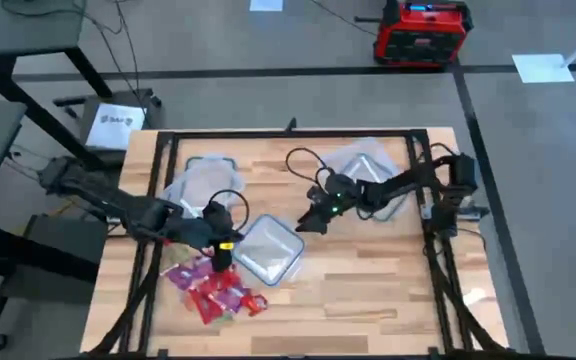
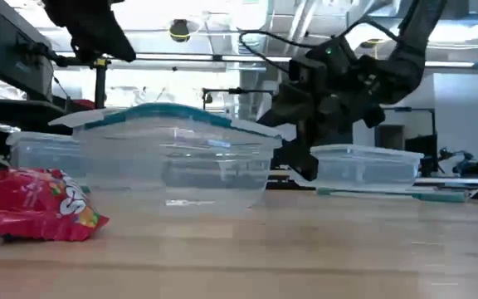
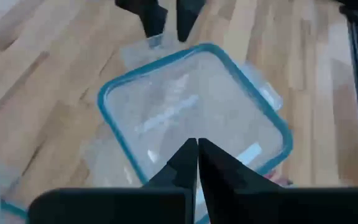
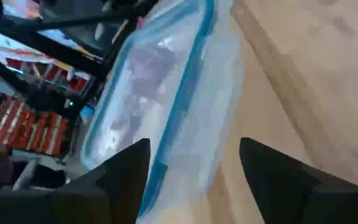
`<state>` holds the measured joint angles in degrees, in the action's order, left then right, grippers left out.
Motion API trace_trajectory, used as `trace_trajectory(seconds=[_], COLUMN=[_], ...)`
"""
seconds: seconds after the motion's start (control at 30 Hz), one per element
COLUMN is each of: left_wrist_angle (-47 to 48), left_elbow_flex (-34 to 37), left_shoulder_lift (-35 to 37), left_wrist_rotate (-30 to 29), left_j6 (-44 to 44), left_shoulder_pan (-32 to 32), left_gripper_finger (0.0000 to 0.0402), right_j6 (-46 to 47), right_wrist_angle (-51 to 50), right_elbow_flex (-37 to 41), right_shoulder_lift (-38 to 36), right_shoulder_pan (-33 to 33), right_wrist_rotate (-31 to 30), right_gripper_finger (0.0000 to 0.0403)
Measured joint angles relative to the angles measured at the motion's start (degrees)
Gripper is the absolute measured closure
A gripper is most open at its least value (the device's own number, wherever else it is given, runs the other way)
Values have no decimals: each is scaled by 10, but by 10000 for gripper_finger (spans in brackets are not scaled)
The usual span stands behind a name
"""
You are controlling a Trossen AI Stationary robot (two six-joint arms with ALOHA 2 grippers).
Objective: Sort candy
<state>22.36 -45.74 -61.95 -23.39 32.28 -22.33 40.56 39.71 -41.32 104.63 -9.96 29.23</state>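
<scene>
Near the front-left part of the wooden tabletop (image 1: 368, 290): a heap of candy (image 1: 213, 290) in red, pink and purple wrappers, loose on the wood, just beside the middle clear tub (image 1: 268, 248). Seen from table height as a shiny red packet (image 2: 36, 203) at the left edge, next to that tub's wall.

Above the left corner of the middle tub: left claw (image 1: 220, 240), fingers (image 3: 191, 158) pressed together with nothing between them, hanging over the blue-rimmed lid (image 3: 191, 112).

At the far edge of the same tub: right claw (image 1: 313, 222), spread wide, empty, its two dark fingers (image 4: 120, 177) apart with the tub's bluish rim (image 4: 185, 93) showing between them; raised above the tabletop in the low view (image 2: 318, 91).

Behind, towards the left: a second clear tub (image 1: 203, 180). Towards the right, under the right arm: a third (image 1: 363, 170). On the floor beyond the tabletop: a red and black case (image 1: 420, 32).
</scene>
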Motion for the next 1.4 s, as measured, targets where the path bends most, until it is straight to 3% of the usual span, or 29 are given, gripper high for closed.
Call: trace_trajectory(seconds=[0.13,0.3,0.37,0.6,0.83,0.93,1.03,1.2,1.4], left_wrist_angle=[1,2,3,2,-8,-11,-22,-30,-29], left_elbow_flex=[0,0,0,0,0,0,0,0,0], left_shoulder_lift=[0,0,0,0,0,0,0,0,0], left_wrist_rotate=[0,0,0,0,0,0,0,0,-2], left_j6=[-3,-3,-3,-3,-3,-7,-15,-20,-16], left_shoulder_pan=[0,0,0,0,0,0,0,0,0], left_gripper_finger=[402,402,402,402,402,402,402,402,402], right_j6=[-17,-50,-64,-78,-96,-125,-176,-279,-440], right_wrist_angle=[-7,-14,-17,-22,-49,-80,-177,-308,-347], right_elbow_flex=[-22,-38,-39,-50,-52,-56,-86,-148,-185], right_shoulder_lift=[5,-5,-11,-41,-156,-221,-274,-307,-313], right_shoulder_pan=[1,0,0,-3,-14,-24,-39,-52,-52], right_wrist_rotate=[0,-4,-7,-11,-15,-46,-72,-126,-290], right_gripper_finger=[240,370,389,400,402,403,403,403,403])
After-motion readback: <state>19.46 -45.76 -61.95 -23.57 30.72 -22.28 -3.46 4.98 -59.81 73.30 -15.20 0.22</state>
